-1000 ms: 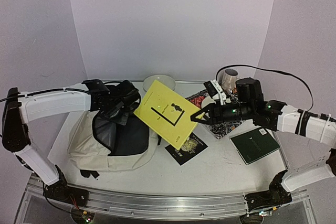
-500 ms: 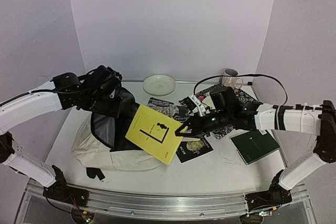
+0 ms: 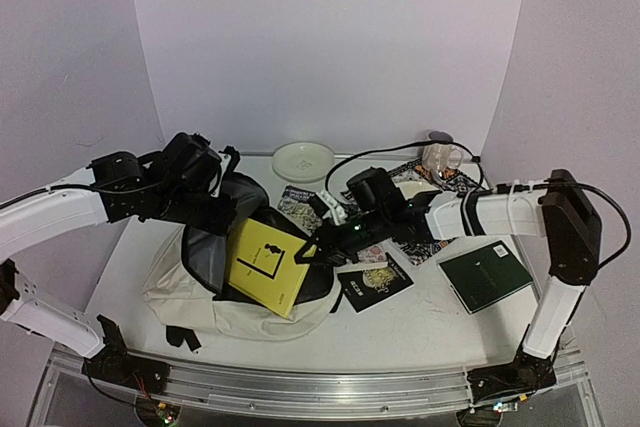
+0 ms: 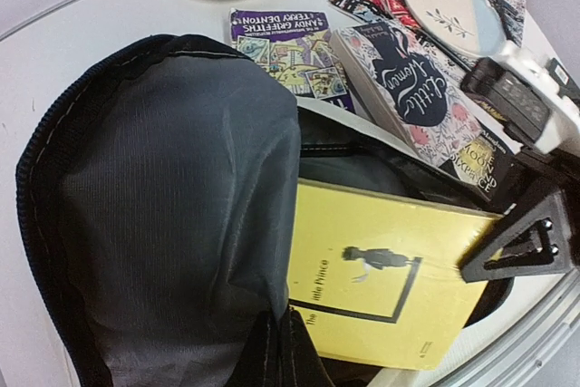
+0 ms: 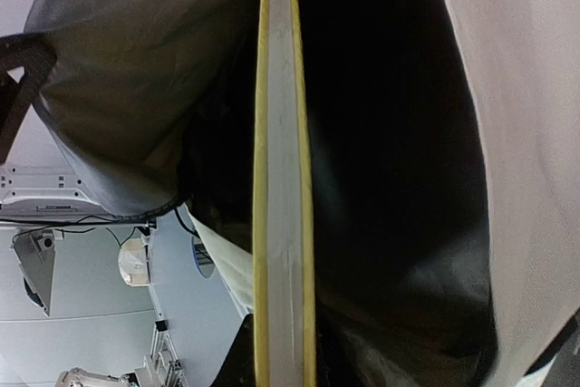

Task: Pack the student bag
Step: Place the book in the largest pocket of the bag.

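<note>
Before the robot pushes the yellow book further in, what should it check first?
1. Bag mouth open: ok, the left gripper holds the student bag's dark flap up.
2. Grip on the yellow book: ok, the right gripper pinches its edge.
3. Book fully inside: not ok, much of it still sticks out of the bag.
4. Room deeper inside: cannot tell, it is dark there.
5. Other books out of the way: ok, Little Women lies on the table beside the bag.
</note>
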Robot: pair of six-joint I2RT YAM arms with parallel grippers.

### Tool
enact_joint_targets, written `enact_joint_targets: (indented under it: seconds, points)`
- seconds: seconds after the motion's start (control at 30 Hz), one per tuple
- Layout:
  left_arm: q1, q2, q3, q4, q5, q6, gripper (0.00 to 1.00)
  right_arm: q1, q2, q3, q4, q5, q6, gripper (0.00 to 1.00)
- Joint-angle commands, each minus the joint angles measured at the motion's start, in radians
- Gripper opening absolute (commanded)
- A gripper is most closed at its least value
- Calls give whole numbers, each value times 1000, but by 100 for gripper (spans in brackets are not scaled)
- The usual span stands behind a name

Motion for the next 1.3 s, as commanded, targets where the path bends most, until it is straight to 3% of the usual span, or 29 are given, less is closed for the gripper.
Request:
enact_joint_targets:
  seconds: [0.0,0.47,0.63,0.83,1.27]
  points:
    - [-14,-59,6,134,53,31,0,14,71,155,125,-69,24,0]
    - [-20,-141,-48,182,130,48,0,50,362,408,150,-82,79,1]
    - [-21,-162,-71,186,135,46,0,59,443,481,150,-57,83,16]
    - [-20,-215,-125,184,53,10,0,69,453,495,149,9,33,46]
    - [-19,-230,-200,156,-102,-43,0,68,178,304,19,263,-179,80]
